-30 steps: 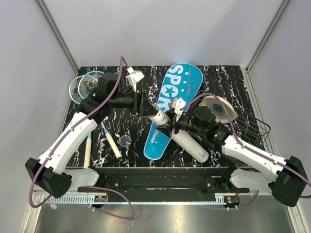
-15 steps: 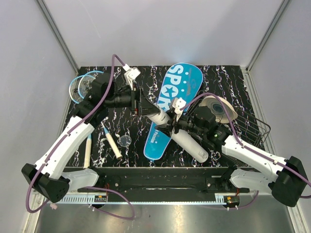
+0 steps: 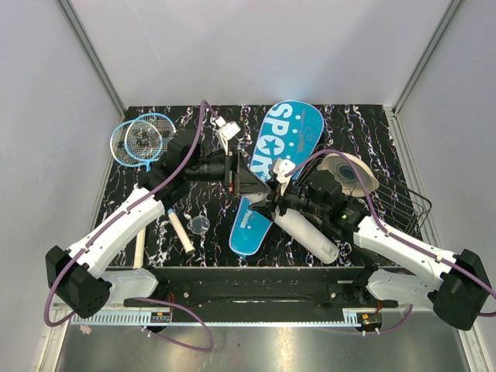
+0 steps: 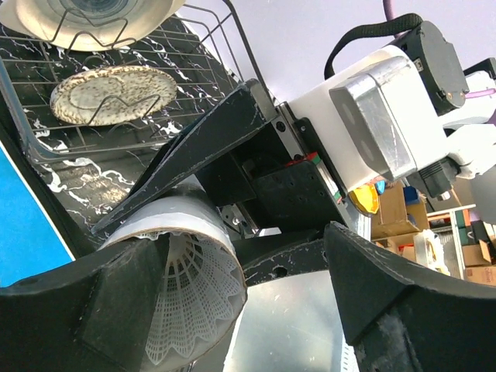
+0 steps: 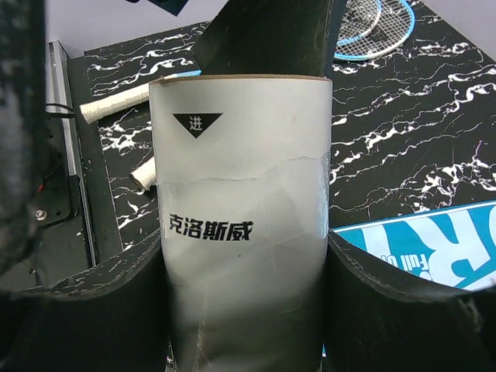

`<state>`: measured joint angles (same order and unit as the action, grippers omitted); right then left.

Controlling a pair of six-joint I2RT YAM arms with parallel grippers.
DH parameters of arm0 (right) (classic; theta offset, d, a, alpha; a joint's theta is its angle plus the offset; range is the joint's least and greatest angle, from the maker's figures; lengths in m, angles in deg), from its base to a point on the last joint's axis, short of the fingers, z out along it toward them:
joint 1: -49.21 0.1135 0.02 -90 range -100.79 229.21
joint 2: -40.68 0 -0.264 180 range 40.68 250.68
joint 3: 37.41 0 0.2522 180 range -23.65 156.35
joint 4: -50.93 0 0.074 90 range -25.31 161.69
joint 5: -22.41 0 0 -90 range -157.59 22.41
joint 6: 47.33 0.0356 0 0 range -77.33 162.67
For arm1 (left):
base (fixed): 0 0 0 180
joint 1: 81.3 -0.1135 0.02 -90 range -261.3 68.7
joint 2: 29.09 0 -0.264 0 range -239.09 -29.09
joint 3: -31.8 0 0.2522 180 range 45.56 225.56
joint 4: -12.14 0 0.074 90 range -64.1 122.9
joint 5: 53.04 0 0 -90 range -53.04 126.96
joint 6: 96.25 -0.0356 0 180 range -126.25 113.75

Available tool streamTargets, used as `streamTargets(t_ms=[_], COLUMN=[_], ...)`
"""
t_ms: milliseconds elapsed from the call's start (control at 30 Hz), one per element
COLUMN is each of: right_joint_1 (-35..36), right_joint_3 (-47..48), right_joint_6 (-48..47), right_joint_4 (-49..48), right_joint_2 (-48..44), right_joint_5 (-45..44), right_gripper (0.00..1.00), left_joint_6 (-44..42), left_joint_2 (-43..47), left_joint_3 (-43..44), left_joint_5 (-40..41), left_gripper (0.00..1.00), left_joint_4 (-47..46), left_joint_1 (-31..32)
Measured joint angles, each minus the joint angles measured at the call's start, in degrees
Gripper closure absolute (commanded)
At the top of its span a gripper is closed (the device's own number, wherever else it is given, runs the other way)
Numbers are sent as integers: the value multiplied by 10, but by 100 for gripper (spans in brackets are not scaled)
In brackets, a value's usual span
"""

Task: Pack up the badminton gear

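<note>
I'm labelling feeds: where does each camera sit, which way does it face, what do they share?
Top external: overhead from behind, looking down at the table; left arm and right arm show.
Left wrist: faces the white tube end-on; own fingers show.
Right wrist: looks along the tube toward the rackets; own fingers flank it.
All share the tube.

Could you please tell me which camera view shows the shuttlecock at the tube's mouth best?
The left wrist view: the shuttlecock sits at the tube mouth, close up. From the top, the left gripper hides it; the right wrist view shows only the tube's wall.
</note>
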<state>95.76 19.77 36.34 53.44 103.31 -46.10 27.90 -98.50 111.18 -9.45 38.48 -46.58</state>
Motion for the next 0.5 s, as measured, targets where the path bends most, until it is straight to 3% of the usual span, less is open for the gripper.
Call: streamTargets(t_ms=[100,300,500], right_joint_1=[0,0,0], right_joint_3=[-1,-1,-7], right_joint_6=[0,2,3], right_joint_4=[5,-3,-14], right_joint_2=[0,-2,-8], right_joint_5=[0,1,1], right_gripper=[75,74,74], left_joint_6=[9,-24,-14], left_joint_2=[0,15,114], left_joint_3=[-9,19,13], left_joint_5=[0,17,83], left_gripper=[14,13,8], left_joint_4=[-12,54,94], left_joint_1=[0,-20,-176])
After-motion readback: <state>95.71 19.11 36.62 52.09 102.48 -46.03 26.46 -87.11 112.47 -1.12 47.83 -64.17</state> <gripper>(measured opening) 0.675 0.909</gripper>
